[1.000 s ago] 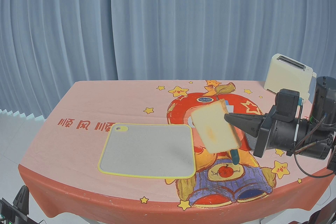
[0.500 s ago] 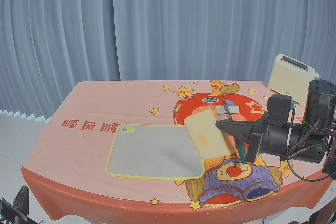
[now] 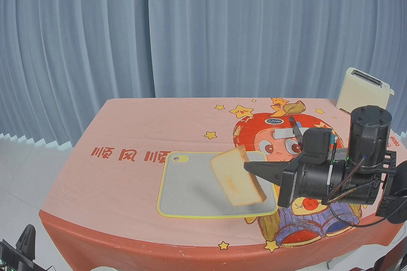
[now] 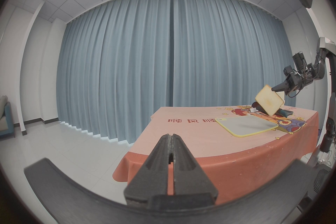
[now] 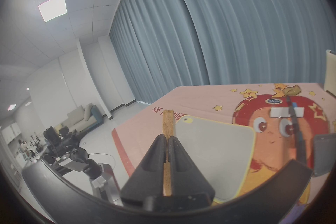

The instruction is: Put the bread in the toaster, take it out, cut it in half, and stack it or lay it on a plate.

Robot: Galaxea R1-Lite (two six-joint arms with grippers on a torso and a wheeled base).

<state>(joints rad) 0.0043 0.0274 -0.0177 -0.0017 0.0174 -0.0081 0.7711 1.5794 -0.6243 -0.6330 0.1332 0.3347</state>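
Observation:
A toasted slice of bread [image 3: 236,176] hangs tilted over the right part of the grey, yellow-rimmed cutting board [image 3: 190,189]. My right gripper [image 3: 251,167] is shut on its edge, coming in from the right. In the right wrist view the bread [image 5: 168,121] stands edge-on between the fingers [image 5: 155,151], with the board [image 5: 217,151] below. The cream toaster [image 3: 365,89] stands at the table's far right corner. My left gripper [image 4: 170,151] is shut on nothing, low and off the table's left end, from where the bread [image 4: 268,99] shows far off.
A knife [image 3: 295,132] lies on the tablecloth's red apple picture, right of the board and behind my right arm; it also appears as the knife [image 5: 294,119] in the right wrist view. Open tablecloth [image 3: 140,128] lies left of and behind the board.
My right gripper has carried the bread leftward and lower, from over the apple picture to over the board's right part. The head camera has also swung, shifting the whole scene right.

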